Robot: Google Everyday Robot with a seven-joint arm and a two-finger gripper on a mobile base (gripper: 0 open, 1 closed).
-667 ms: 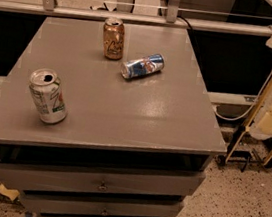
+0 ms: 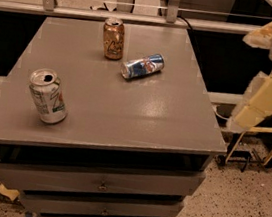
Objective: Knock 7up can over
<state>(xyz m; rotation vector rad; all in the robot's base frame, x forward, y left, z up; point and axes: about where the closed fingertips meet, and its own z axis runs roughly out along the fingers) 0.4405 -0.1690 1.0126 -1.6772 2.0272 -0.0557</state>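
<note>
Silver-topped 7up can (image 2: pixel 48 96) stands upright, axis vertical, front-left on grey surface (image 2: pixel 125 114). Gripper (image 2: pixel 266 101) hangs beyond right edge, well apart; open. Can lies far left of gripper, so long sideways reach likely.

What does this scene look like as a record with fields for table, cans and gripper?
table: grey cabinet top
7up can: white-and-silver soda can, green print, standing, front left
brown-gold can: standing, far side
blue-and-silver can: lying on its side, beside brown-gold can, apart
gripper: beyond table's right edge, clear of all cans
task: 7up can not yet knocked over
</note>
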